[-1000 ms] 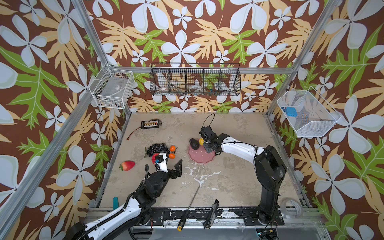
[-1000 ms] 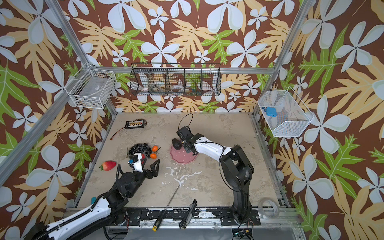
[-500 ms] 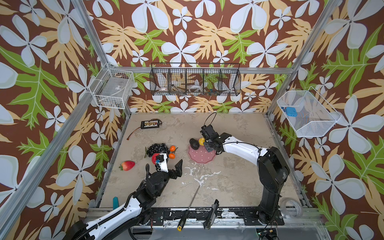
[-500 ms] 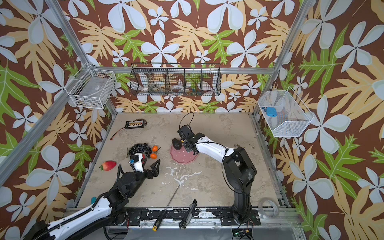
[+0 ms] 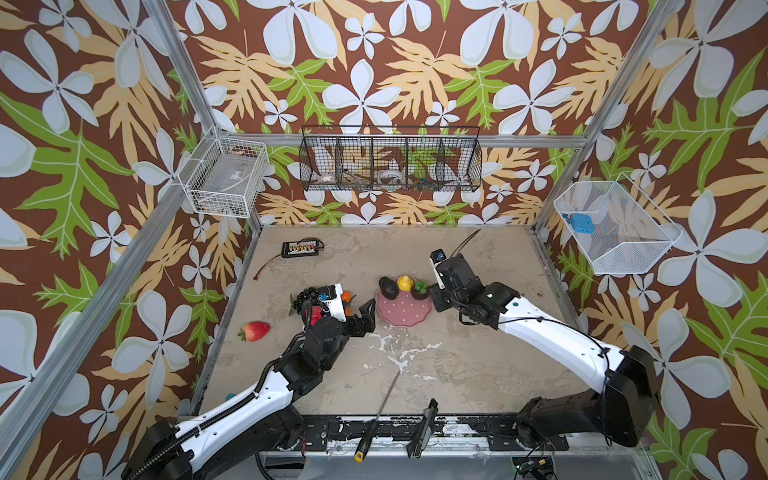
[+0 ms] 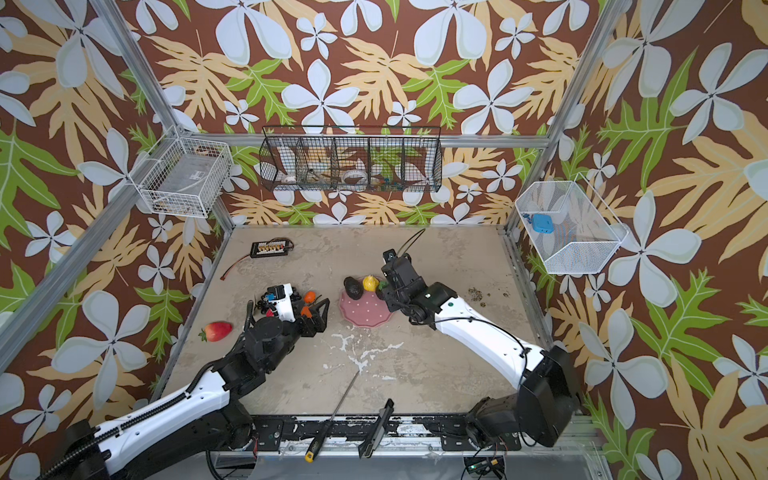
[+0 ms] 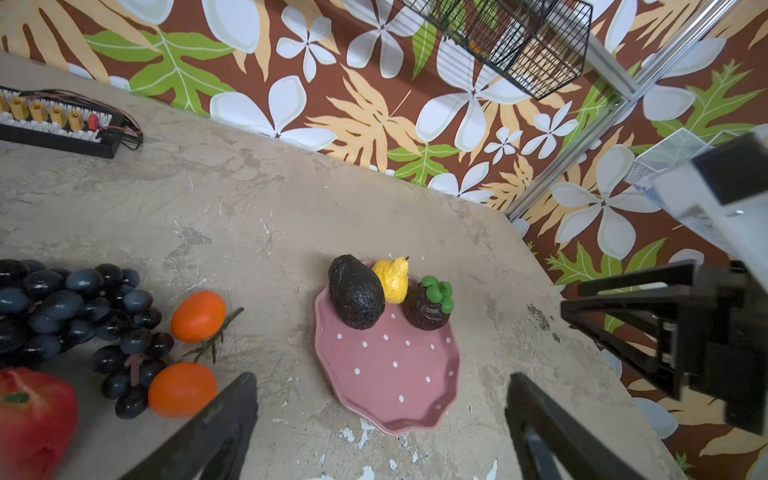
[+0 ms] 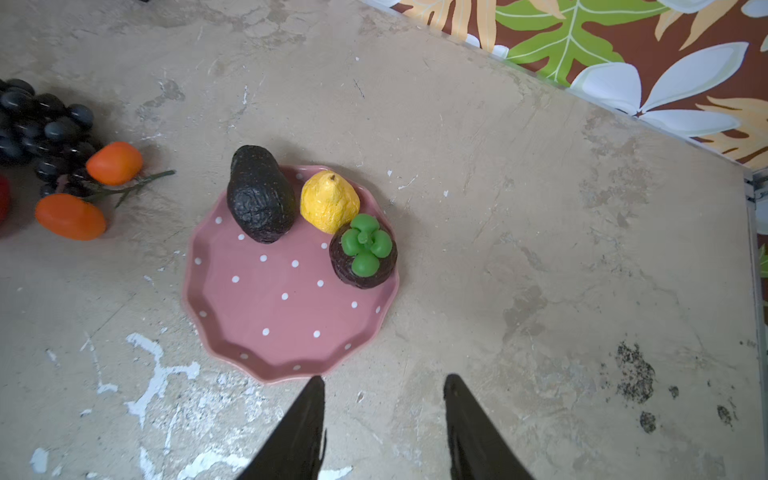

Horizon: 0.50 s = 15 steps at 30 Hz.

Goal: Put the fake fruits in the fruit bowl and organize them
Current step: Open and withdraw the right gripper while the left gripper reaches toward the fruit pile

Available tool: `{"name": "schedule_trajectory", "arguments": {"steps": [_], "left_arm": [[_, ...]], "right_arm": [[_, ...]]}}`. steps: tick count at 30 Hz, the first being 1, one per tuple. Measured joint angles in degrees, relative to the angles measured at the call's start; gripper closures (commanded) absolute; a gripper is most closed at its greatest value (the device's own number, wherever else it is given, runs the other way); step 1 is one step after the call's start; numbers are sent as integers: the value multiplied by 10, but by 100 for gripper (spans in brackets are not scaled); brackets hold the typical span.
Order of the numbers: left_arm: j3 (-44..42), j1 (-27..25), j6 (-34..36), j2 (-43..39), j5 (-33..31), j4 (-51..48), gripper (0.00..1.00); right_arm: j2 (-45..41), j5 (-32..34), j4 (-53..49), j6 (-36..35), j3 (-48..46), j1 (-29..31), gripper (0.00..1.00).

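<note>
Since a dark wrinkled avocado (image 8: 257, 195), a yellow plastic lemon (image 8: 328, 201) and a brown green-capped fruit (image 8: 363, 251) are seated in the pink polka-dotted scalloped fruit bowl (image 8: 270, 316), the two orange plastic fruits on a stem (image 7: 198, 316), found just beside the bowl, are judged next. They are seen off to one side of the left gripper (image 7: 381, 376), jaws spread wide and empty, the pair lined up along its fingers (image 7: 216, 432); the right gripper (image 8: 384, 378), jaws parted on nothing, is held on the bowl's opposite side, farther off.
</note>
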Motion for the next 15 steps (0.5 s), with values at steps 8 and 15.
{"name": "schedule_trajectory", "arguments": {"steps": [8,15], "left_arm": [[64,8,-25,10,-64,-156,5],[115,108,-33,30,-89,-271,4]], "right_arm": [[-204,-13,35,38,-141,0,40],[-292,-17,49,58,-206,0,38]]}}
